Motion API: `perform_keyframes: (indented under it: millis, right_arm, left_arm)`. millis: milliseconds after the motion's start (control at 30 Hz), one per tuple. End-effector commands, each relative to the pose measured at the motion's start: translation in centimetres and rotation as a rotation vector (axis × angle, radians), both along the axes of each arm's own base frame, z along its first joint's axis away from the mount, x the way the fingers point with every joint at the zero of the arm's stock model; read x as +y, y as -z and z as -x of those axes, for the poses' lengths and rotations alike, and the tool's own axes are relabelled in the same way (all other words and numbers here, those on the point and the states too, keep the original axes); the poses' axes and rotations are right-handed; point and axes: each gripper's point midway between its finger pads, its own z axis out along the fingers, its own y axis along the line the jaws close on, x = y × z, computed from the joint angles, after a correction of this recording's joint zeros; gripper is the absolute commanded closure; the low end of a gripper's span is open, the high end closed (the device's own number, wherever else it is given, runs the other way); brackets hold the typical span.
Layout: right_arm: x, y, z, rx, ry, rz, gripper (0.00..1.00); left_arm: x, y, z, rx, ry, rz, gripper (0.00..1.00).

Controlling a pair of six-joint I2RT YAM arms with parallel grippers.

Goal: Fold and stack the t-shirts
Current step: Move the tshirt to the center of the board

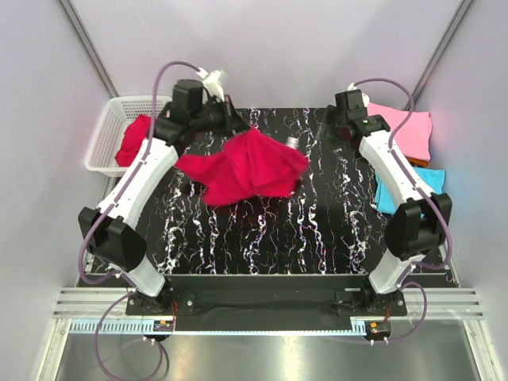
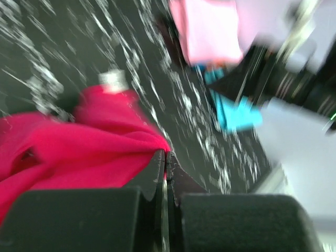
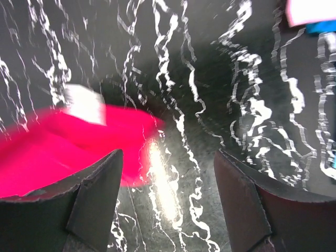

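Crimson t-shirt hangs crumpled above the marbled table, far edge at the left gripper. Left wrist: jaws shut, pinching red cloth (blurred). Right wrist: right gripper wide, empty, beside the shirt.

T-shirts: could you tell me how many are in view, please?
4: a red shirt above mid-table, a second red shirt in the basket, a pink shirt and a blue shirt at the right edge. Others may be hidden.

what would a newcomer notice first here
A crimson t-shirt hangs from the left gripper above the black marbled table, toward its far middle. A pink shirt and a turquoise shirt sit at the right edge, and a white mesh basket at far left holds another red shirt.
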Motion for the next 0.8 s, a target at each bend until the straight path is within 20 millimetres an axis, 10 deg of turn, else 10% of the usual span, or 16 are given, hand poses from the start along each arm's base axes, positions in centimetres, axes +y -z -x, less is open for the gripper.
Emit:
perform_keyframes:
  millis: [0, 133, 167, 200, 300, 467, 767]
  right_arm:
    - [-1.6, -2.5, 0.4, -0.087, 0.084, 0.023, 0.23]
    - [-1.6, -2.2, 0.5, -0.085, 0.082, 0.021, 0.23]
    - [-1.5, -2.0, 0.6, -0.081, 0.076, 0.019, 0.23]
    - [-1.4, -1.8, 0.6, -0.075, 0.073, 0.015, 0.22]
    - [-0.5, -1.4, 0.8, -0.058, 0.033, -0.015, 0.22]
    - [1.5, 0.3, 2.2, 0.011, -0.062, -0.093, 0.23]
    - [3.4, 5.9, 7.4, 0.197, -0.187, -0.183, 0.23]
  left_arm:
    - [-3.2, -1.8, 4.5, -0.110, 0.212, 0.018, 1.00]
    - [-5.9, 0.3, 8.2, -0.070, 0.413, 0.019, 0.96]
    - [-5.8, 1.1, 8.1, -0.056, 0.390, -0.009, 0.81]
    - [-5.3, 2.5, 8.1, -0.015, 0.370, -0.036, 0.32]
    - [-2.6, 5.6, 5.9, 0.027, 0.165, -0.178, 0.01]
    - [1.3, 9.0, 3.2, 0.101, -0.106, -0.310, 0.01]
    - [1.5, 17.1, 1.0, 0.419, -0.194, -0.266, 0.01]
